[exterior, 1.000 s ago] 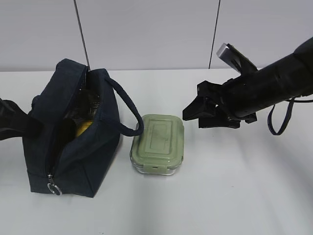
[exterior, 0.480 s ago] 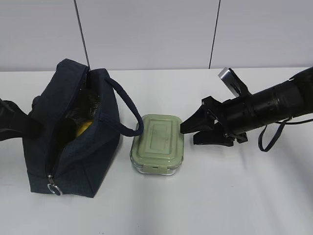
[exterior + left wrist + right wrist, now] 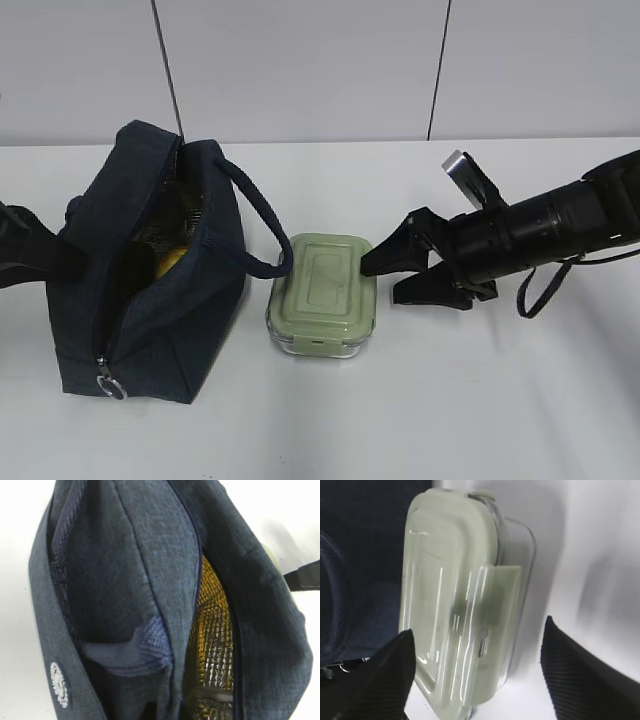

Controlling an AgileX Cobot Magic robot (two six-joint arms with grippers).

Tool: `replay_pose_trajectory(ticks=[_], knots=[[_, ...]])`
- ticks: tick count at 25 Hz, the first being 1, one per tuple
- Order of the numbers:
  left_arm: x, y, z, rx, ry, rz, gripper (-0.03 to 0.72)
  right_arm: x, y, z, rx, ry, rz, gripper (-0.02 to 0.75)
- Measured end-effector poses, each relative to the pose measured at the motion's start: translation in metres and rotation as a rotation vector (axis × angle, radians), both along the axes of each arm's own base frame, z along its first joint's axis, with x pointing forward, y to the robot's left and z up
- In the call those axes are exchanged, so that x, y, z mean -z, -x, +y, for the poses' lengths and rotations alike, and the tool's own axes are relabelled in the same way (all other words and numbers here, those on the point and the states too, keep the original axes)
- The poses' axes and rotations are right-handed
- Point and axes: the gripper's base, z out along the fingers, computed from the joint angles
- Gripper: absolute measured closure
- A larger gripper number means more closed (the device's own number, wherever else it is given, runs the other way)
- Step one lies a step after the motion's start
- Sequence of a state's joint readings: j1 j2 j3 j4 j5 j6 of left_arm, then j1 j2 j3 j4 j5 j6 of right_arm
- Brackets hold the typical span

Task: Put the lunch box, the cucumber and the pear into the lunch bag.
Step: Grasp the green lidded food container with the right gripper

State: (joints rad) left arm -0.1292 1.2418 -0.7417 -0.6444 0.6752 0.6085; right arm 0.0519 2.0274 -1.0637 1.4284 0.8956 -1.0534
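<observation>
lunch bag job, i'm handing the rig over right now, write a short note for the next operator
Right tool: open, low over the table at the right end of the lunch box, not gripping it.
Left tool: out of clear view; its arm is at the left side of the lunch bag, apparently holding it open.
Lunch bag stands unzipped on the table; something yellow inside, likely the pear. The cucumber is not visible, possibly already inside.
Lunch box sits closed just right of the bag.
Left: grasp the lunch box and put it into the bag; check for the cucumber.
</observation>
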Motion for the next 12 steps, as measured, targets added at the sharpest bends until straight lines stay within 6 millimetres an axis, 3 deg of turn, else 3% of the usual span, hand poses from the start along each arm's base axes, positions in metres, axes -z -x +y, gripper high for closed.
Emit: replay_pose_trajectory(ticks=[12], knots=[[0.0000, 0.0000, 0.0000, 0.000, 0.000, 0.000, 0.687, -0.0016, -0.0025, 0.0008, 0.015, -0.024, -0.026, 0.134]])
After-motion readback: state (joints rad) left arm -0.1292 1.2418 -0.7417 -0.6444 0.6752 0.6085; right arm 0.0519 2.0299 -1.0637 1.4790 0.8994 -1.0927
